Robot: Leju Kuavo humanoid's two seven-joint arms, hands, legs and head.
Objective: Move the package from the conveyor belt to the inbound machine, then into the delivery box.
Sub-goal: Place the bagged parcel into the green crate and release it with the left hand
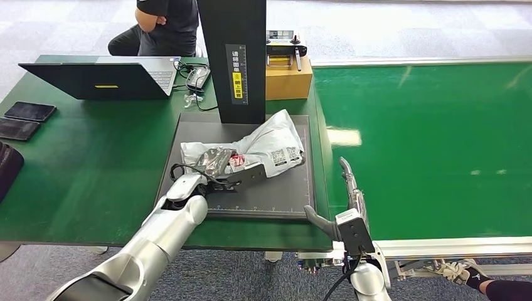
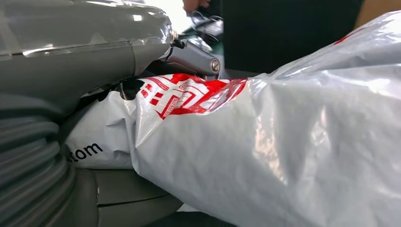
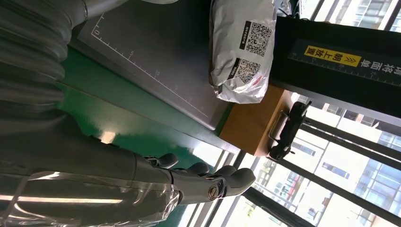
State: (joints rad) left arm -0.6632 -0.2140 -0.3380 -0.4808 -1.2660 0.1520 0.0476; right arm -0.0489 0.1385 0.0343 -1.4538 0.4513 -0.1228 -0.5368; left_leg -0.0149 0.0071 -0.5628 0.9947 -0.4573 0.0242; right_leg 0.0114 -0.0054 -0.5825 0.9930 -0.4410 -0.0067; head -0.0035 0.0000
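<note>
Our right robot hand (image 1: 349,188) hangs empty, fingers apart, over the belt (image 1: 426,144), while our left robot hand (image 1: 216,168) clamps the package (image 1: 276,141) on the machine's plate (image 1: 263,197), so only the box remains.

- The head view looks forward and down from high on the robot, over the counter (image 1: 75,175) and the conveyor belt (image 1: 433,138).
- The left wrist view sits very close behind the left hand (image 2: 71,52), against the package (image 2: 283,156).
- The right wrist view, turned sideways, looks past the right hand (image 3: 189,182); it shares the package and the black column (image 3: 340,66) with the head view.
</note>
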